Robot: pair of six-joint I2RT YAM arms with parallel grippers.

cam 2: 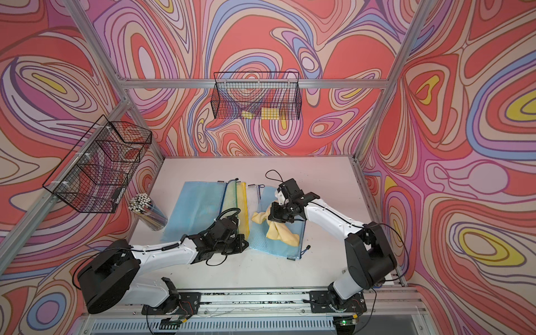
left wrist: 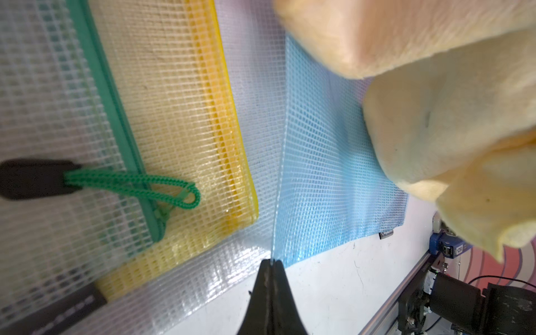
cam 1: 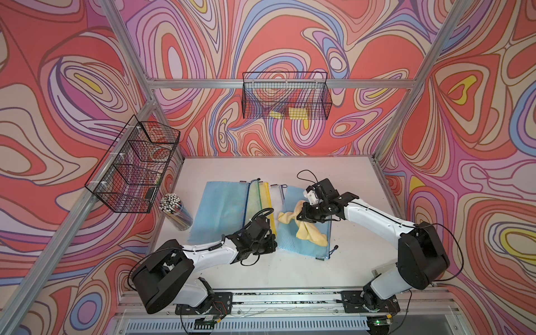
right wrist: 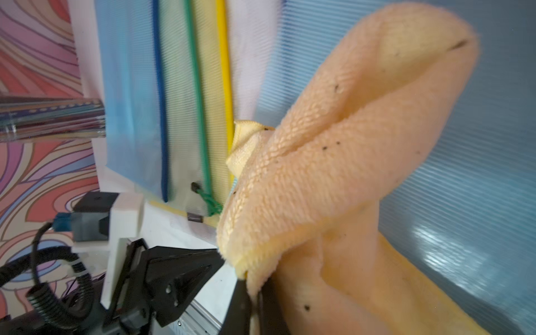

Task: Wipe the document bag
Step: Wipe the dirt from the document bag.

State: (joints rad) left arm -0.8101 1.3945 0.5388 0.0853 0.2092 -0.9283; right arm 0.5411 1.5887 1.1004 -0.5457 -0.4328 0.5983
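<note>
A blue mesh document bag [cam 1: 304,245] [cam 2: 275,243] lies right of the table's middle. A crumpled yellow cloth [cam 1: 309,230] [cam 2: 280,230] hangs over it. My right gripper [right wrist: 254,290] is shut on a fold of that cloth [right wrist: 348,150], just above the bag [right wrist: 470,162]. At the bag's near left corner, my left gripper [left wrist: 271,261] is shut on the thin edge of the bag [left wrist: 333,179]. The cloth [left wrist: 441,124] hangs close over that wrist camera. In both top views the arms' heads hide the fingertips.
Other zip bags lie left of the blue one: a large blue one [cam 1: 220,211], a green-zipped and a yellow one [cam 1: 262,200], and a clear one [left wrist: 255,116]. A jar of pens [cam 1: 177,213] stands at the left. Two wire baskets [cam 1: 136,165] [cam 1: 285,95] hang on the frame.
</note>
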